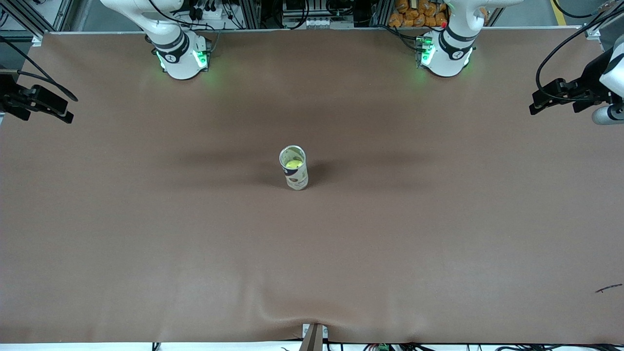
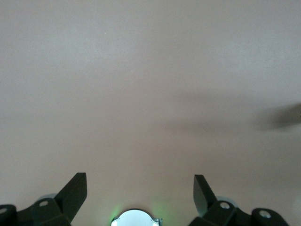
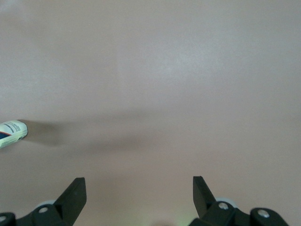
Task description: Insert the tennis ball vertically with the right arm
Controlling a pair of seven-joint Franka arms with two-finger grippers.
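standing cylindrical can [image 1: 294, 169], fuzzy ball [image 1: 293, 165] inside

upright can [image 1: 294, 168] mid-table, open table [image 1: 146, 234] around

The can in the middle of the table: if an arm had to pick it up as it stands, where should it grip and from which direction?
Probably the side wall, below the rim, coming in level from the right arm's end of the table. The can stands upright with its mouth open and a tennis ball already inside, so a grip from above would meet the ball. Both claws, right and left, are open and empty.
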